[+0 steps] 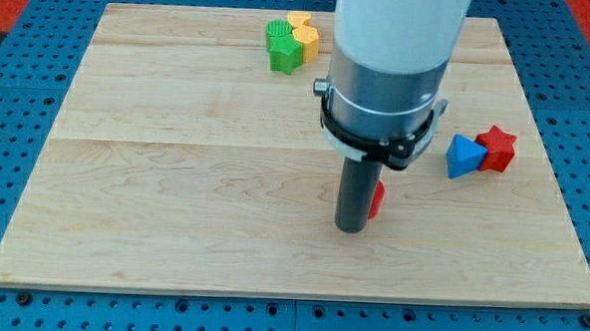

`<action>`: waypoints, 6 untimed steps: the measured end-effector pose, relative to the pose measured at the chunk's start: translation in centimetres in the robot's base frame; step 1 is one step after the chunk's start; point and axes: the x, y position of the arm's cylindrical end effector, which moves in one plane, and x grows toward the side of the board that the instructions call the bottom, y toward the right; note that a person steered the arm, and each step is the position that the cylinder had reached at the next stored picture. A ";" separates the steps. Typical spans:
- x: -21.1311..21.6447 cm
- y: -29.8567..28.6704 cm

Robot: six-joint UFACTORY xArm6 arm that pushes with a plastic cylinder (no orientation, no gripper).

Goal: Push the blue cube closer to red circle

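My tip (pixel 351 228) rests on the board a little right of centre, toward the view's bottom. A red block (pixel 376 198) touches the rod's right side and is mostly hidden behind it; its shape cannot be made out. A blue block (pixel 462 156), which looks wedge-shaped, lies to the upper right of my tip. A red star-shaped block (pixel 497 147) sits against the blue block's right side. No blue cube shows clearly; the arm's body (pixel 389 60) hides part of the board's upper middle.
A green block (pixel 283 45) and a yellow block (pixel 305 32) sit together near the view's top, left of the arm. The wooden board (pixel 175 180) lies on a blue pegboard (pixel 6 153).
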 end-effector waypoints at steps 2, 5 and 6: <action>-4.9 2.1; -6.1 -4.0; -5.4 -11.9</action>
